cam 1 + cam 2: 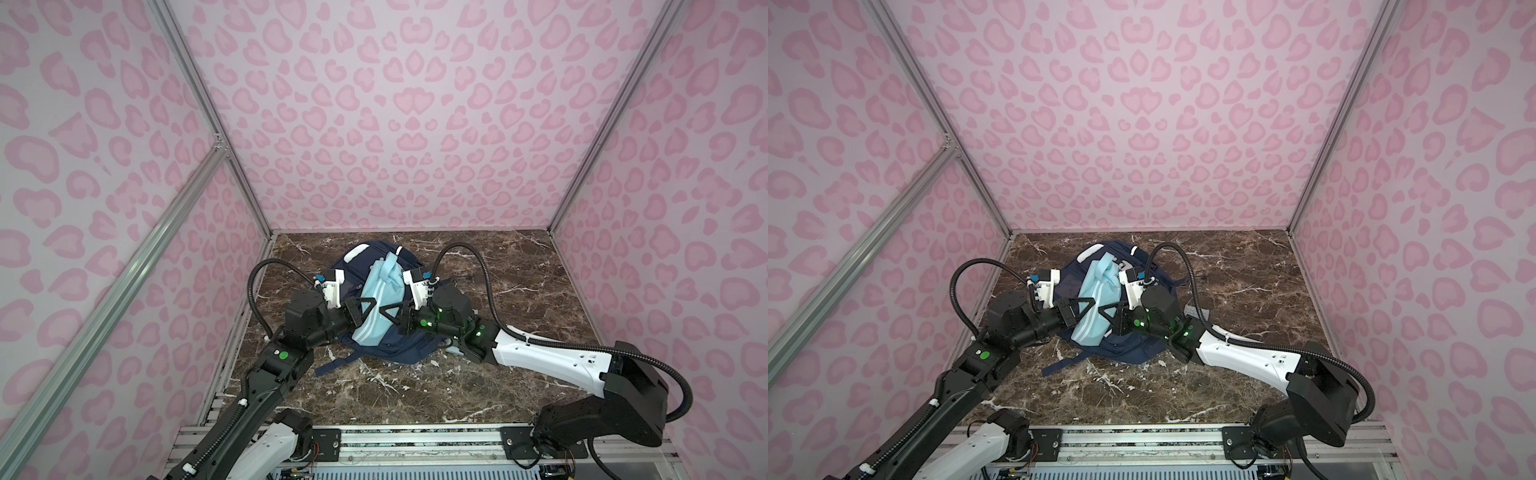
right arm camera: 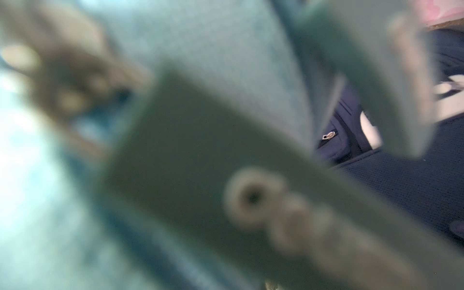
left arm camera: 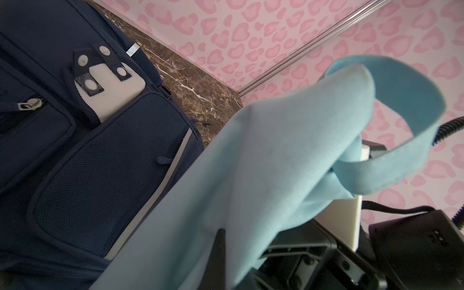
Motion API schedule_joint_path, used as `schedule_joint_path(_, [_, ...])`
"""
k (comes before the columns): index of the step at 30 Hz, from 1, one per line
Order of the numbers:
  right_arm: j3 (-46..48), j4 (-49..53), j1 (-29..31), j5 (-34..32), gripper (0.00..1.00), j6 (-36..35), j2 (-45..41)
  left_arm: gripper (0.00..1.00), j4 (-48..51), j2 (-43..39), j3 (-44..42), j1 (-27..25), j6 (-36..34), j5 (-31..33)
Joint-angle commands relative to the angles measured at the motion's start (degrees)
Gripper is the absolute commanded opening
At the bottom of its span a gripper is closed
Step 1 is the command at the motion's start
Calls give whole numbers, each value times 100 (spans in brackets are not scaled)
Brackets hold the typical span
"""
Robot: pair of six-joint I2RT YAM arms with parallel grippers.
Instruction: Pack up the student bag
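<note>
The student bag [image 1: 395, 352] lies flat on the desk [image 1: 511, 291], a little back of the middle, front pockets up and a strap [image 1: 332, 365] trailing toward the near edge. It looks soft and floppy, and fairly light while it is this slack, so I'd guess it would sag and fold if lifted by one corner; the far end with the white patches, or a pocket rim, seems the better place to take hold; whether its main mouth is unzipped I cannot tell. Just above it hangs a light blue cloth [image 1: 380, 291] with white stripes, thin and limp, held between the two arms; the left hand [image 1: 368, 308] is pressed together on one side of it and the right hand [image 1: 385, 312] pinches the other. The desk is dark brown marble, smooth and likely slippery under fabric; pink spotted walls [image 1: 395, 124] in metal frames [image 1: 208, 108] close the room in on three sides.
</note>
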State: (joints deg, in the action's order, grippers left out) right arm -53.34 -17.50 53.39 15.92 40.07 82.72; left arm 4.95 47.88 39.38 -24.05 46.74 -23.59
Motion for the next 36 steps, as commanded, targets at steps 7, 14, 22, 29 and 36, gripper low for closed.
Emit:
schedule_joint_path(7, [618, 850, -548, -593, 0, -227, -1025, 98, 1215, 727, 594, -170, -1552, 2297])
schedule_joint_path(14, [583, 2663, -2083, 2, 0, -767, -1585, 97, 992, 2640, 1396, -1404, -2273, 3095])
schedule_joint_path(22, [962, 3221, -3430, 444, 0, -831, -2282, 85, 655, 4456, 2269, -2289, -2812, 3196])
schedule_joint_path(29, [1200, 3263, -3537, 453, 0, -806, -2528, 59, 856, 5244, 2534, -2420, -2789, 3840])
schedule_joint_path(36, [1560, 2294, -3424, 1312, 0, -116, -2370, 4, 1354, 4822, 2883, -2347, -2600, 3700])
